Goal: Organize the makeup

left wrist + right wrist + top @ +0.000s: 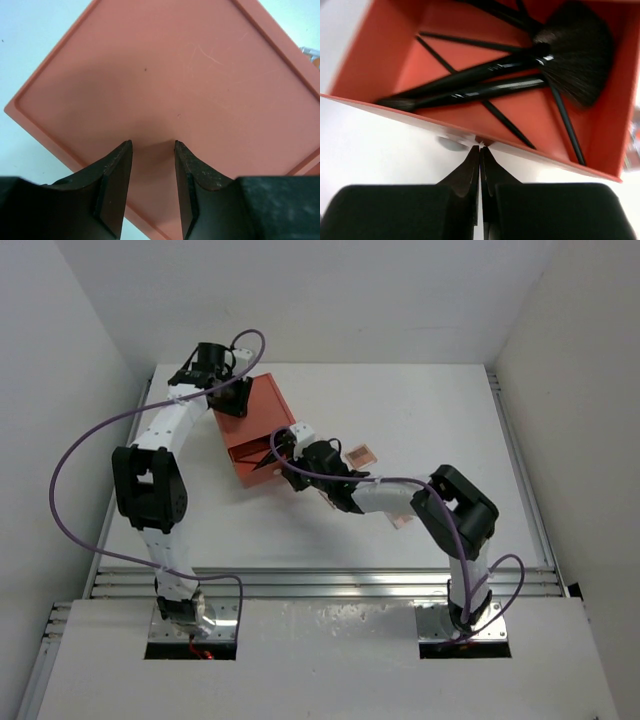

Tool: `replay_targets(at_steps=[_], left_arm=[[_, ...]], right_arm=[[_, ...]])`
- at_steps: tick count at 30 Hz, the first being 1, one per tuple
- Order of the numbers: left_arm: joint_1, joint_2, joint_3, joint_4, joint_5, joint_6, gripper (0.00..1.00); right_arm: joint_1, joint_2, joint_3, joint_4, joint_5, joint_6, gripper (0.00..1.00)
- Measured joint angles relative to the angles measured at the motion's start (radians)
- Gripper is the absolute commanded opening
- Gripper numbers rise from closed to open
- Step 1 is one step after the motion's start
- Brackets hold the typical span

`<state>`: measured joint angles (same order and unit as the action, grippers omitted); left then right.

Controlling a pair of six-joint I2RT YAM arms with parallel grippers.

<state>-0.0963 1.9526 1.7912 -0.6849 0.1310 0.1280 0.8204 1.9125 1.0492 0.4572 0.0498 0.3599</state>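
Top view: I see the left tool over the far corner of the orange box and the right tool at its open drawer. 1 palette lies on the bench just beside the right arm.
Left wrist: the left tool is half spread above the box top, gripping nothing.
Right wrist: the right tool is pinched closed at the drawer's front wall. Black brushes lie inside the drawer.

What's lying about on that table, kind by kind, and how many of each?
Orange box: 1
Palettes, some partly under the right arm: at least 3
Thick brushes in the drawer: at least 3
Thin black sticks in it: at least 3
Total: at least 10
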Motion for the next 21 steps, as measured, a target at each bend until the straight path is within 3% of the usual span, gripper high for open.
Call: replay_targets(at_steps=[19,21], left_arm=[[0.007,-0.019,-0.066,0.105,0.039,0.026,0.42],[0.007,-0.019,-0.067,0.107,0.041,0.026,0.42]], right_arm=[[-0.027,0.312,0.354,0.072,0.082,0.098,0.00],[-0.027,0.324,0.355,0.068,0.090,0.100,0.14]])
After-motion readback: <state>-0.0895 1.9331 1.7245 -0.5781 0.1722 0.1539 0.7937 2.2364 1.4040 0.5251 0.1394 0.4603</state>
